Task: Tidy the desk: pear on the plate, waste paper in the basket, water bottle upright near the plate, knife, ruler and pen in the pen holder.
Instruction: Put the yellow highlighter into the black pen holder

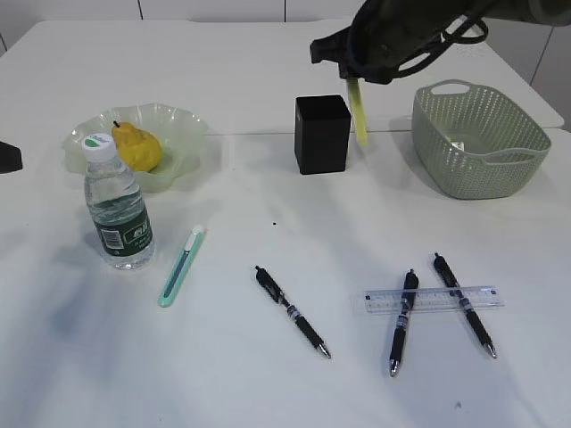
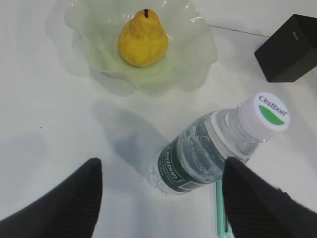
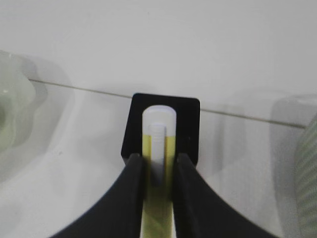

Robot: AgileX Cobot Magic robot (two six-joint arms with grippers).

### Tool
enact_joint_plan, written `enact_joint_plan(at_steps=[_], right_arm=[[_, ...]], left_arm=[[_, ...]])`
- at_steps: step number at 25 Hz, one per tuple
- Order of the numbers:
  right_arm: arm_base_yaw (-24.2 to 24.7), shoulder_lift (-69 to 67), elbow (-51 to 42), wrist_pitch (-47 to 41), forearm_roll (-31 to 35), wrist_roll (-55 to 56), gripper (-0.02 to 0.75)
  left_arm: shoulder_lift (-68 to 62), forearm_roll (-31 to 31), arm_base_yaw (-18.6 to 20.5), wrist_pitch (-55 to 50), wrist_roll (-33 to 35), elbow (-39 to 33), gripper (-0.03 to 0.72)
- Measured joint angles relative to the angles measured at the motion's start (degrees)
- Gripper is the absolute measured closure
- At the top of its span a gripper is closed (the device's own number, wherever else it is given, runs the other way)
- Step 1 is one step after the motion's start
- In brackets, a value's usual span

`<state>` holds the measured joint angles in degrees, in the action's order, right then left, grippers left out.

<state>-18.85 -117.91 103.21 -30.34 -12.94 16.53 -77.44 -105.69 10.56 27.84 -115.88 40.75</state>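
My right gripper [image 1: 355, 76] [image 3: 158, 161] is shut on a yellow utility knife [image 1: 359, 111] [image 3: 157, 130] and holds it upright, its tip to the right of the black pen holder [image 1: 322, 134] [image 3: 190, 130]. My left gripper [image 2: 161, 171] is open to the left of the upright water bottle [image 1: 117, 208] [image 2: 208, 148], not touching it. The yellow pear [image 1: 136, 146] [image 2: 142, 38] lies on the pale green plate [image 1: 183, 125] [image 2: 193, 64]. A green utility knife [image 1: 182, 266] [image 2: 220, 208], three black pens [image 1: 292, 311] [image 1: 403, 321] [image 1: 463, 304] and a clear ruler [image 1: 434, 299] lie on the table.
A grey-green basket [image 1: 478, 138] stands at the back right with a small pale object inside [image 1: 458, 145]. The ruler lies across two of the pens. The table's back seam runs behind the pen holder. A dark part of the left arm [image 1: 9, 158] shows at the left edge.
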Motion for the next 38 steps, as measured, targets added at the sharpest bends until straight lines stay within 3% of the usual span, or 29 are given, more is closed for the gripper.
enact_joint_plan(at_steps=[18, 30, 38], right_arm=[[0.49, -6.77, -0.03, 24.91, -1.44, -0.08, 0.633], [3.9, -10.69, -0.03, 40.66, -1.79, -0.08, 0.633], [3.9, -14.61, -0.03, 46.35, -2.16, -0.94, 0.633]], left_arm=[[0.0, 0.0, 0.0, 0.0, 0.0, 0.0, 0.151], [0.0, 0.0, 0.0, 0.0, 0.0, 0.0, 0.151], [0.0, 0.0, 0.0, 0.0, 0.11, 0.0, 0.151]])
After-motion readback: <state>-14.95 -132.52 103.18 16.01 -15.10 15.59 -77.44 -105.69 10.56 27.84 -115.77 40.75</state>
